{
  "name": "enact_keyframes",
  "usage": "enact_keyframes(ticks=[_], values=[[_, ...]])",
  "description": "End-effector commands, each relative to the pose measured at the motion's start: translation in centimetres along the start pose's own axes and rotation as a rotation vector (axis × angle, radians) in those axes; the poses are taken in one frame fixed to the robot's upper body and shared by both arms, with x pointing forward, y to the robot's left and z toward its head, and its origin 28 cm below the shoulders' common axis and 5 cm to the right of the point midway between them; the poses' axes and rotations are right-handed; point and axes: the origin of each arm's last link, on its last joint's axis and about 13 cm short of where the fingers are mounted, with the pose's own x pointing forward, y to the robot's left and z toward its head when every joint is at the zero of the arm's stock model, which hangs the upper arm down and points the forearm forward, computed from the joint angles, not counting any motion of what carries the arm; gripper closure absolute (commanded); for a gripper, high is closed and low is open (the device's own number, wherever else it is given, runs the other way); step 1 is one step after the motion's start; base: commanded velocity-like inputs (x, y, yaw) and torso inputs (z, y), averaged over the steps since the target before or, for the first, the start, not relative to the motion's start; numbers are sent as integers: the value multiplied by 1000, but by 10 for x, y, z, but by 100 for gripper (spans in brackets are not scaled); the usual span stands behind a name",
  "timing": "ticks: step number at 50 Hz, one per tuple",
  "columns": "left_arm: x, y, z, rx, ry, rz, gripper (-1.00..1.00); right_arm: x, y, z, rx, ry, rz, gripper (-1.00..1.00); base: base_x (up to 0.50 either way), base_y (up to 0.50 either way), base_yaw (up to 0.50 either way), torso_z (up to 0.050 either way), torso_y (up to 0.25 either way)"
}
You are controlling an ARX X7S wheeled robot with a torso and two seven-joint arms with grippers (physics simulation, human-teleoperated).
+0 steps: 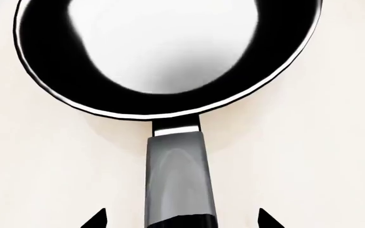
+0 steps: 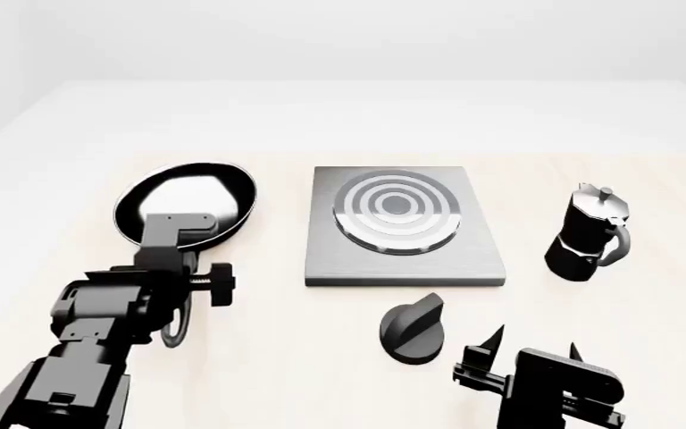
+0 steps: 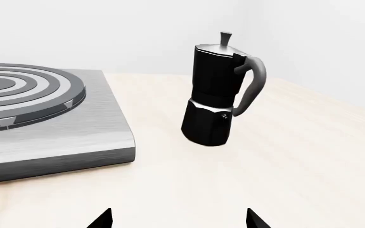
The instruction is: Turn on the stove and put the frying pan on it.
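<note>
Ur left gripper (image 1: 179,218) fingers are spread around the frying pan (image 2: 186,204) handle w/o pinching; right gripper (image 2: 531,344) spread too, beside the knob (image 2: 414,329). Close off-center and the pan twists away from the stove (image 2: 400,234).

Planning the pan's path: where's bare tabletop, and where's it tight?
Bare: the far strip behind the frying pan, stove and moka pot; also between stove and moka pot. Tight: near the knob, between left gripper and right gripper.

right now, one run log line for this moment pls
left claw open over frying pan handle | right claw open, empty, near knob | stove bare | moka pot upright
</note>
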Motion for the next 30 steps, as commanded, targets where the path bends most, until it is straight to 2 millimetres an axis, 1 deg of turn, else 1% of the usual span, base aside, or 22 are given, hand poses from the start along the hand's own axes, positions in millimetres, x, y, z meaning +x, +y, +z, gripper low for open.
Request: enact_keyframes(ticks=[1,14,15,27,30], values=[[4,0,-7,4,22,5,-100,0,0,1,0,0,0,-100,0,0,0,0,0],[10,-1,-13,16,36,21,-100,0,0,0,0,0,0,-100,0,0,0,0,0],[10,0,-13,7,33,31,100,0,0,0,0,1,0,-100,0,0,0,0,0],[4,0,-7,-5,-8,16,100,1,0,-1,1,2,1,-100,0,0,0,0,0],[-1,-2,-3,3,-36,-2,100,1,0,-1,0,2,2,-100,0,0,0,0,0]])
